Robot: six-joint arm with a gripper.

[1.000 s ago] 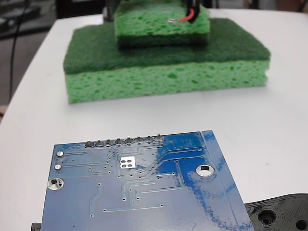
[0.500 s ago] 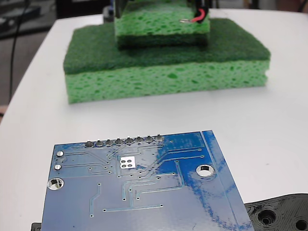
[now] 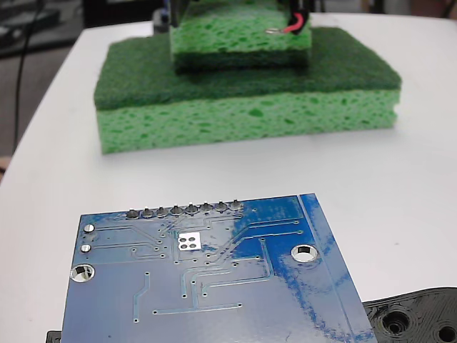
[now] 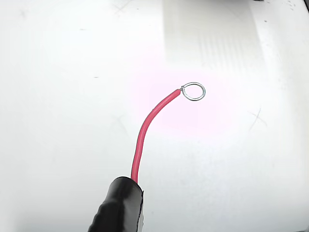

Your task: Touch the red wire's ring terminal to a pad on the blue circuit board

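The blue circuit board [image 3: 214, 293] lies at the front of the white table in the fixed view. Its silver pad [image 3: 189, 241] with four dark holes sits just below a row of solder pins [image 3: 184, 210]. Far behind, near the top edge, the red wire [image 3: 294, 28] sticks out leftward in front of the upper sponge, and its ring terminal [image 3: 272, 31] hangs far from the board. In the wrist view the red wire [image 4: 145, 130] curves up out of a black sleeve [image 4: 118, 208] to the ring terminal [image 4: 193, 91] over bare white surface. No gripper fingers show in either view.
Behind the board, a large green sponge [image 3: 243, 100] carries a smaller green sponge [image 3: 239, 36] on top. A black plastic part with holes [image 3: 414, 318] lies at the board's right front corner. The board has round mounting holes [image 3: 305, 252].
The wire and ring shifted a little to the right over the first half second, then stayed put. The board has not moved.
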